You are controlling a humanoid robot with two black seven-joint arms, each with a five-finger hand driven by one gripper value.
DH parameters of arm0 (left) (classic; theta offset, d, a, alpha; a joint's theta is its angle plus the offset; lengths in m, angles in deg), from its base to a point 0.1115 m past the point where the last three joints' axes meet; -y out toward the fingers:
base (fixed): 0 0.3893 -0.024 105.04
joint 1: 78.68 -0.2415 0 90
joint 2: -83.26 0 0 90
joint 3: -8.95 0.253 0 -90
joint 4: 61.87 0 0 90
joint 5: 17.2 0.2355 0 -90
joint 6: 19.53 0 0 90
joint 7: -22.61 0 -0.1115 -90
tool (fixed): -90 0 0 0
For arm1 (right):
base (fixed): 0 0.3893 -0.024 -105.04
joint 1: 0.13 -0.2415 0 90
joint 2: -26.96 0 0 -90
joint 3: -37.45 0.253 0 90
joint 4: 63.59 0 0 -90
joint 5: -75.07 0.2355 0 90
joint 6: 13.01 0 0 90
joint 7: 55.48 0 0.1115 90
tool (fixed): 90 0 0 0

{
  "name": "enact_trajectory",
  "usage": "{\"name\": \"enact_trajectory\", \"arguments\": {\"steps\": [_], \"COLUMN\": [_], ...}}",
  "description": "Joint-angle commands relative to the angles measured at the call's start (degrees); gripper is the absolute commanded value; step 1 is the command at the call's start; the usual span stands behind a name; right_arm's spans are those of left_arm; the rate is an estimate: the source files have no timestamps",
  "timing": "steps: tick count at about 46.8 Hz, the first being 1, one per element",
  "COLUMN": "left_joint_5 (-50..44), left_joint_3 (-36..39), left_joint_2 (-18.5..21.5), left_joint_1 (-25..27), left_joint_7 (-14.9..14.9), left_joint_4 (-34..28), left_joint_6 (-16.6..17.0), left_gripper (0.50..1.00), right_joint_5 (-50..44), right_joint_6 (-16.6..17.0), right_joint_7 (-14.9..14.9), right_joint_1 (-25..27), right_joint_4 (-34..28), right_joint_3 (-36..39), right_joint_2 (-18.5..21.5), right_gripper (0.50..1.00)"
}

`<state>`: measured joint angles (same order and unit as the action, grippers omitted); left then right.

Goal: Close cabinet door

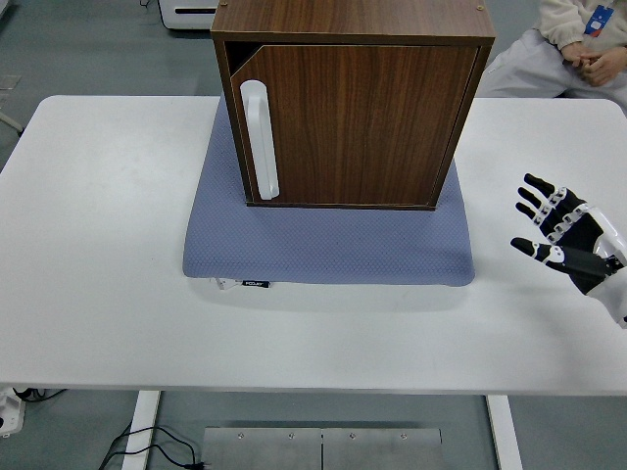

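Observation:
A dark wooden cabinet (353, 98) stands on a blue-grey mat (328, 245) at the table's far middle. Its door (358, 125) is nearly shut, with a small gap at the upper left corner. A white handle (260, 140) runs down the door's left side. My right hand (549, 223) is open with fingers spread, over the table at the right edge, well clear of the cabinet and holding nothing. My left arm is out of view.
A white table (108, 245) carries the mat and cabinet. A person in light clothes (568, 44) sits at the top right beyond the table, hands together.

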<state>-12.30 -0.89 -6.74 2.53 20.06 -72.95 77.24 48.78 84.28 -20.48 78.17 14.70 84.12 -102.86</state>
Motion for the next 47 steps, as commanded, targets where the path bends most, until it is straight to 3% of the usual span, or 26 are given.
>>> {"name": "enact_trajectory", "arguments": {"steps": [1,19,37,47], "left_joint_5": [0.0,0.0,-0.1,0.0], "left_joint_3": [0.0,0.0,0.0,0.0], "left_joint_2": [0.0,0.0,0.0,0.0], "left_joint_1": [0.0,0.0,0.0,0.0], "left_joint_7": [0.0,0.0,0.0,0.0], "left_joint_4": [0.0,0.0,0.0,0.0], "left_joint_6": [0.0,0.0,0.0,0.0], "left_gripper": [1.000,1.000,1.000,1.000], "right_joint_5": [1.3,9.1,9.6,9.6], "right_joint_6": [0.1,5.8,12.5,13.9], "right_joint_7": [0.0,0.0,0.0,0.0], "right_joint_1": [0.5,4.7,12.3,15.0], "right_joint_4": [-0.8,-6.7,-8.6,-9.1], "right_joint_3": [0.6,4.7,10.4,12.6], "right_joint_2": [-0.2,0.1,0.4,0.9], "right_gripper": [1.000,1.000,1.000,1.000]}}
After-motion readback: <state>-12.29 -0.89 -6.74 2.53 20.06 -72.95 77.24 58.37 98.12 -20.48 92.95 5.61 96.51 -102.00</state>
